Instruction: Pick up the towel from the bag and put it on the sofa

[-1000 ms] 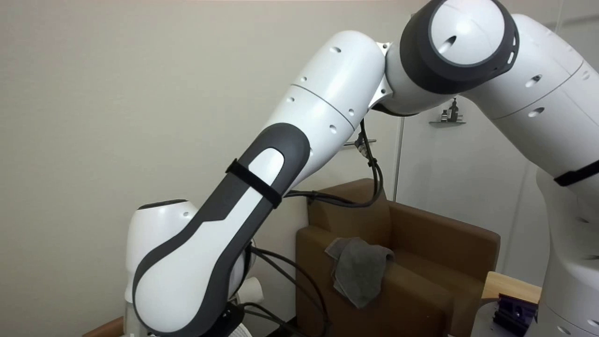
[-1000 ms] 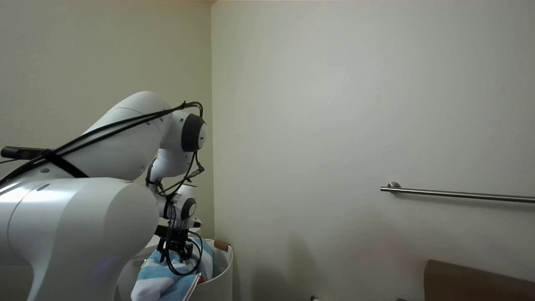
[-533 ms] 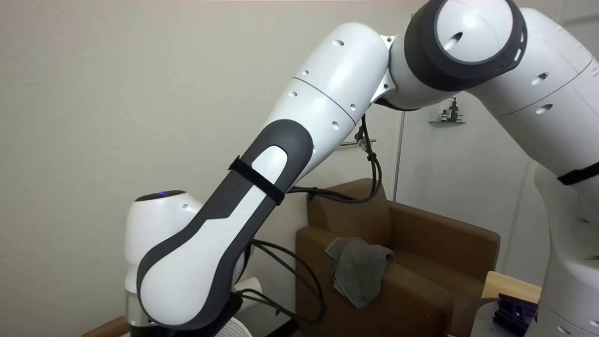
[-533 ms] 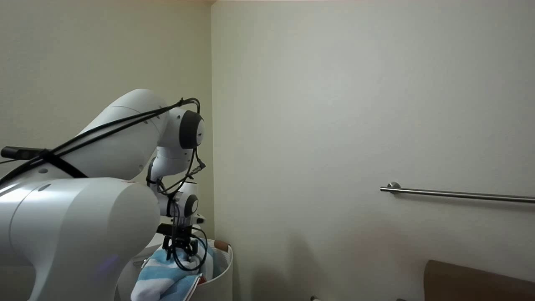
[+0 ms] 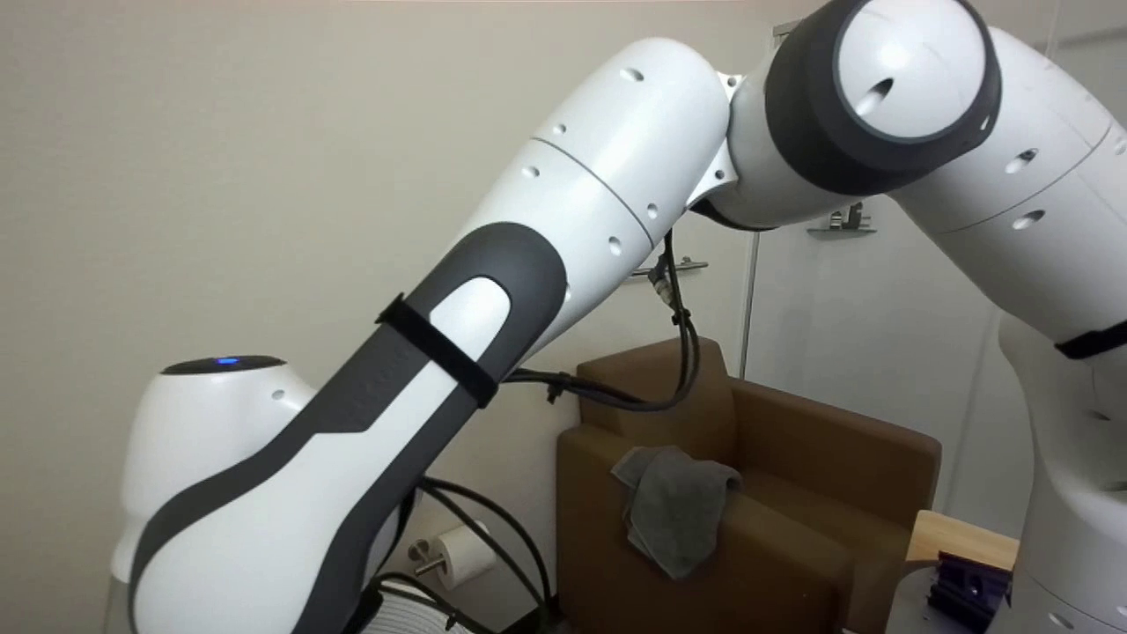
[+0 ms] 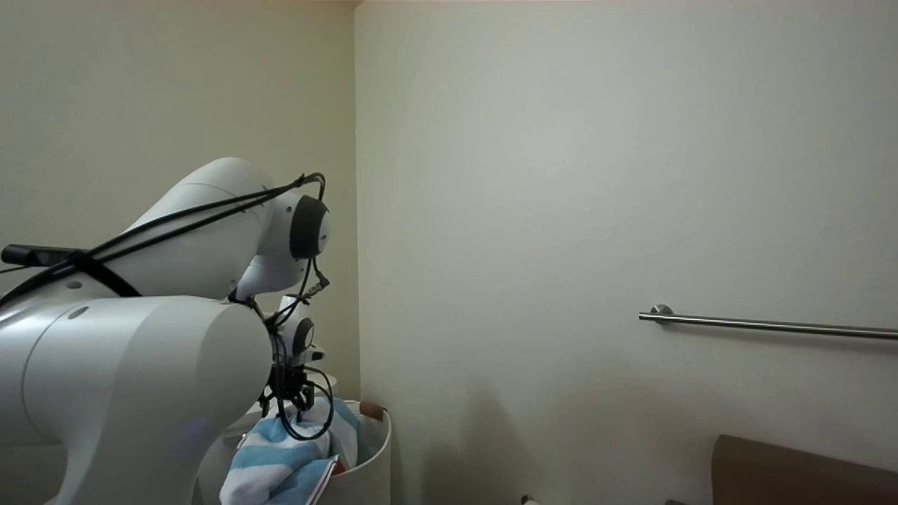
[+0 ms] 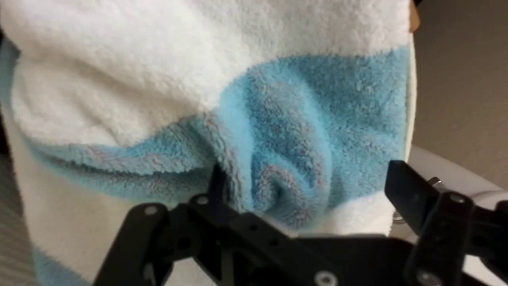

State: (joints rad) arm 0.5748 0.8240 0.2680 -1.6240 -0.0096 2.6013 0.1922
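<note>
The blue and white towel point(image 6: 263, 459) lies bunched over the bag point(image 6: 372, 459), draped across its rim on the near side. Above it hangs my gripper point(image 6: 287, 407), partly hidden by the arm and cables. In the wrist view the towel point(image 7: 285, 103) fills most of the picture. There my gripper point(image 7: 307, 180) stands wide open, a crumpled blue fold lying between its fingers but not clamped. The left fingertip is right beside that fold; whether they touch I cannot tell. The brown sofa point(image 5: 792, 550) stands away from the bag in an exterior view.
A grey cloth point(image 5: 678, 511) hangs over the sofa's near arm. A toilet-paper roll point(image 5: 467, 555) is on the wall between bag and sofa. Loose cables point(image 5: 502, 519) dangle from the arm. A metal bar point(image 6: 765, 325) is fixed to the wall. A dark purple object point(image 5: 968, 586) stands by the base.
The arm has swung left in both exterior views, and the gripper sits slightly higher over the towel. More of the toilet-paper roll shows. The towel has not visibly moved.
</note>
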